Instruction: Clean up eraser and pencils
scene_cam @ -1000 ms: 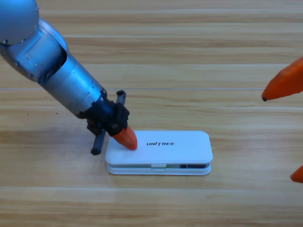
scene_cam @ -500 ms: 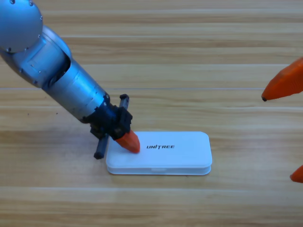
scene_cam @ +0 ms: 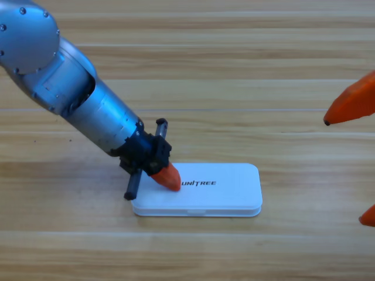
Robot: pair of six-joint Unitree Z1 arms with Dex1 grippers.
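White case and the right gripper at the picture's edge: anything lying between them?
Nothing: the high view shows only bare wooden table between the white case and the right gripper.

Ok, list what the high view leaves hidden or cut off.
- Eraser and pencils: none visible; the white case lies shut, so its contents are hidden.
- Left hand: its orange tip rests on the lid, the gap unreadable.
- Right hand: cut off by the right edge.

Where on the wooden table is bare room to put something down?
Bare wood lies behind the closed white rectangular case, before it along the wooden table's near edge, and between case and right gripper. Crowded: the case's left end, where the left gripper presses.
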